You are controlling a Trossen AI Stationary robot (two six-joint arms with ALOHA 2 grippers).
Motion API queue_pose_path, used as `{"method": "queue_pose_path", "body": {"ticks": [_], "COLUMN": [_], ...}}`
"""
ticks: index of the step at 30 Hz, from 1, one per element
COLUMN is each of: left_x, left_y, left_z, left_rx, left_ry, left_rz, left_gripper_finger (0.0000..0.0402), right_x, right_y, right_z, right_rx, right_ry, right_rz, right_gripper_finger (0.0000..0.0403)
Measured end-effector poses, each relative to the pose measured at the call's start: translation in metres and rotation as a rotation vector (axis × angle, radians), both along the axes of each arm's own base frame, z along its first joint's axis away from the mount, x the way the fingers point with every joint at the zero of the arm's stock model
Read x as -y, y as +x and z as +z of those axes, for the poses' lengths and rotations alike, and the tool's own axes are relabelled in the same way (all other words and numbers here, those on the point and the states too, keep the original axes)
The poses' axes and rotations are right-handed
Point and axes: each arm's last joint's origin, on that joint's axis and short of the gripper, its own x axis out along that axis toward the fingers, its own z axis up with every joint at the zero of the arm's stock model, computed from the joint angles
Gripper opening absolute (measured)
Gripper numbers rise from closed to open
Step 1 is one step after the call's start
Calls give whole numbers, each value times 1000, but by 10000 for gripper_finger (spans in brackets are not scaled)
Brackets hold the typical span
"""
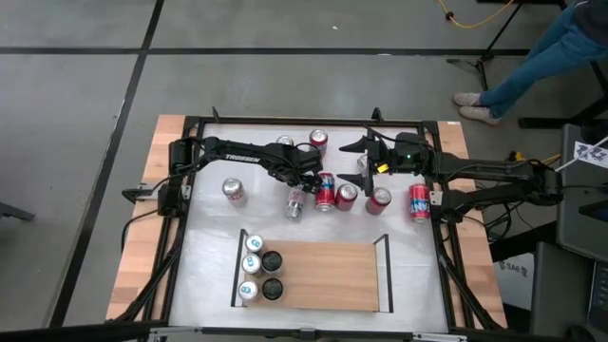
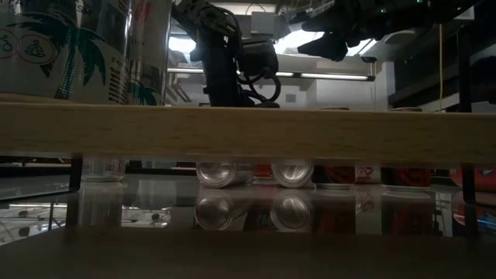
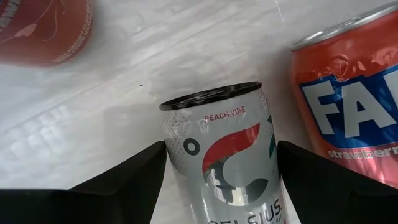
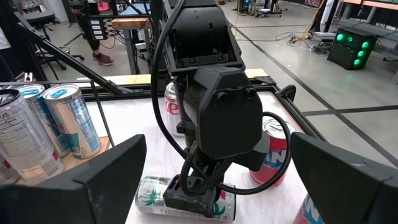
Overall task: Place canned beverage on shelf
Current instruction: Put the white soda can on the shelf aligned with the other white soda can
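1. We see a white tabletop [image 1: 209,256] edged by a black frame [image 1: 256,120], with bare wood boards [image 1: 138,237] showing outside it at nine and three o'clock.
2. Around the table lies grey floor [image 1: 76,95] crossed by dark seams.
3. At two o'clock from the table we see a person's legs in blue jeans [image 1: 541,62], ending in a pale shoe [image 1: 472,106].
4. At one o'clock a yellow cable [image 1: 475,17] loops on the floor.
5. In the right wrist view, a black box with green lights [image 4: 351,42] stands in the room beyond.
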Motion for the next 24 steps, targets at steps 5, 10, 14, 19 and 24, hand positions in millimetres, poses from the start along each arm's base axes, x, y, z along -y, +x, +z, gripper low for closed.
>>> {"method": "queue_pose_path", "body": {"ticks": [5,10,14,19,24], "left_x": [0,0,0,0,-1], "left_y": [0,1,1,2,2], "left_z": [0,0,0,0,0], "left_rx": [-2,5,7,16,25], "left_ry": [8,9,7,-6,-32], "left_rz": [-45,-46,-47,-52,-56], "left_gripper_finger": [291,291,291,291,291], "right_x": [0,0,0,0,0], "right_y": [0,0,0,0,0], "right_z": [0,0,0,0,0], "right_rx": [0,0,0,0,0], "right_ry": [0,0,0,0,0], "right_rz": [0,0,0,0,0], "right_gripper_finger": [386,386,386,386,386]}}
